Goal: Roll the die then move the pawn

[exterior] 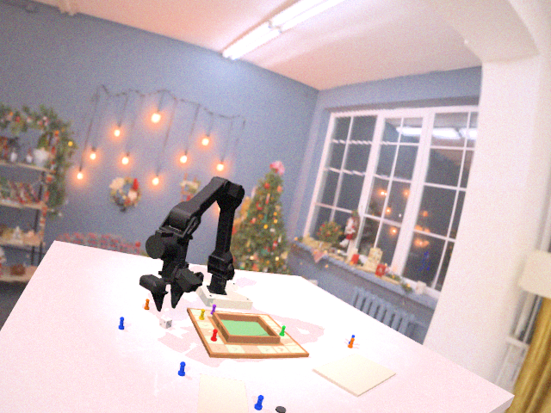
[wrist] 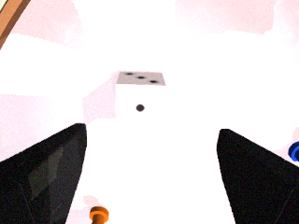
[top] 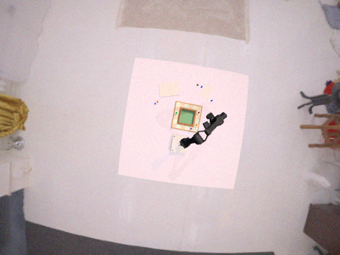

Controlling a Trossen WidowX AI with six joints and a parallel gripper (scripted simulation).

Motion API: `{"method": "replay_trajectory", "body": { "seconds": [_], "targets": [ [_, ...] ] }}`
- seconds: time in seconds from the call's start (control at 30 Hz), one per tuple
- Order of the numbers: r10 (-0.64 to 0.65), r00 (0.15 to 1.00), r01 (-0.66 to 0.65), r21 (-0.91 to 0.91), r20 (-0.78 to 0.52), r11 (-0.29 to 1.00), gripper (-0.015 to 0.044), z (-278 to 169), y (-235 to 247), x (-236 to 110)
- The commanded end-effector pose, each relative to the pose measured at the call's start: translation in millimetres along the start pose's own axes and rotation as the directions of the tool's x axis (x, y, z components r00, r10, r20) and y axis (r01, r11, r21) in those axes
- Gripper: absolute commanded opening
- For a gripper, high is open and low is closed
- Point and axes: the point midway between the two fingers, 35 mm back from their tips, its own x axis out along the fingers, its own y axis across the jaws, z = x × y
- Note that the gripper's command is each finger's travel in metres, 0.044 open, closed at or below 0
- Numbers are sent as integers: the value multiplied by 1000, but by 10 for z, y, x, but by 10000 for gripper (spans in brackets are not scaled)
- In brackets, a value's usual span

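Note:
The white die [exterior: 165,322] [wrist: 140,97] lies on the table outside the board; the wrist view shows one pip on its bright face and three on the narrower grey face. The arm hides it in the top view. My gripper [exterior: 166,308] [wrist: 152,136] is open and empty, pointing down just above the die, with its fingertips not around it. The red pawn [top: 198,112] [exterior: 214,335] stands upright on the board [top: 182,105] [exterior: 249,349], on the side nearest the die. The green-floored tray [top: 178,117] [exterior: 253,340] in the board's middle is empty.
Yellow [top: 196,125] [exterior: 201,314], purple [top: 190,128] [exterior: 213,309] and green [top: 176,112] [exterior: 282,330] pawns stand on the board. Near the die are an orange pawn [exterior: 146,304] [wrist: 98,216] and a blue pawn [exterior: 121,323] [wrist: 295,151]. More pawns, a dark disc [top: 197,84] and two pale sheets lie farther off.

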Motion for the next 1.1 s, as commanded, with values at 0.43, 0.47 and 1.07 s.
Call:
{"method": "replay_trajectory", "body": {
  "seconds": [0.43,0.47,1.07],
  "targets": [
    [19,1000,-19,-3,0,1000,275,-2,42,276],
    [19,1000,-19,-3,0,1000,275,-2,42,292],
    [19,1000,-19,-3,0,1000,130,0,53,443]
  ]
}}
